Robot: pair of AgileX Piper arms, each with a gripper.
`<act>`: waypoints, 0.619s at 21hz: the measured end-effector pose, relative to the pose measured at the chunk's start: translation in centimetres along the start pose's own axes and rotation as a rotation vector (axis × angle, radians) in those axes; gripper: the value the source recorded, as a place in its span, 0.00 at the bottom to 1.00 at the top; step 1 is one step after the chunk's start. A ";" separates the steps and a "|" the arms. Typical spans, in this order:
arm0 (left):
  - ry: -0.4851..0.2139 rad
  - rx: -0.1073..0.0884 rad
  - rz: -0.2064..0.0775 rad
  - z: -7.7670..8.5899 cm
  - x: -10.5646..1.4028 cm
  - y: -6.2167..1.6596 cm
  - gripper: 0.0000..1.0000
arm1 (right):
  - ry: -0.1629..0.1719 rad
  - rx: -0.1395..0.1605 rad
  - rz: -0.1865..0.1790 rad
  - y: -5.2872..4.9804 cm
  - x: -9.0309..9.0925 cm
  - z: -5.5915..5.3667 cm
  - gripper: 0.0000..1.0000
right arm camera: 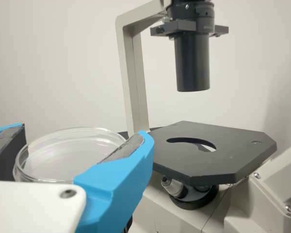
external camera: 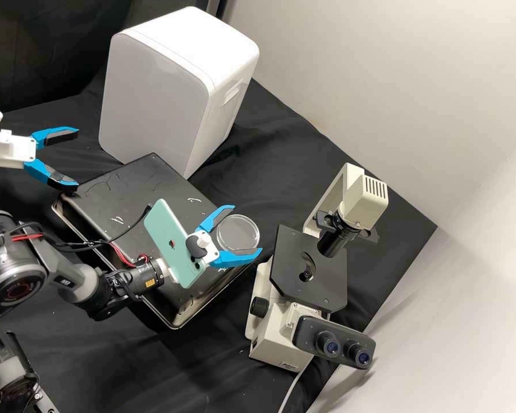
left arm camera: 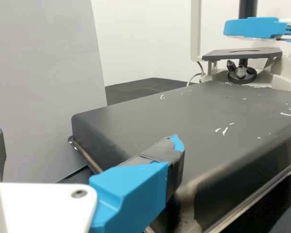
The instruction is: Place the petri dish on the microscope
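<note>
A clear petri dish (external camera: pixel 237 232) hangs above the right corner of the dark tray, held between the blue fingers of my right gripper (external camera: pixel 233 234). In the right wrist view the dish (right arm camera: pixel 68 153) sits between my fingers (right arm camera: pixel 128 160), just short of the microscope's black stage (right arm camera: pixel 211 150). The beige microscope (external camera: pixel 312 275) stands to the right of the tray, its stage (external camera: pixel 309 267) bare, with a hole at the middle. My left gripper (external camera: pixel 59 158) hovers open at the far left, by the tray's left corner; its finger (left arm camera: pixel 150 179) shows in the left wrist view.
An upturned dark metal tray (external camera: pixel 126 201) lies at the middle left. A tall white box (external camera: pixel 175 86) stands behind it. A white wall runs along the right. The microscope's condenser tube (right arm camera: pixel 193 46) hangs above the stage.
</note>
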 end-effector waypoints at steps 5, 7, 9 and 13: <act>-0.002 0.000 0.000 0.0 0.0 -0.01 1.00 | -0.021 -0.010 -0.017 -0.9 2.4 0.9 0.00; -0.002 0.000 0.000 0.0 0.0 -0.01 1.00 | -0.044 -0.015 -0.027 -1.2 3.3 1.5 0.00; -0.002 0.000 0.000 0.0 0.0 -0.01 1.00 | -0.073 -0.035 -0.030 -1.4 4.2 2.1 0.00; -0.002 0.000 -0.003 0.0 0.0 -0.06 1.00 | -0.094 -0.060 -0.043 -1.6 5.6 2.9 0.00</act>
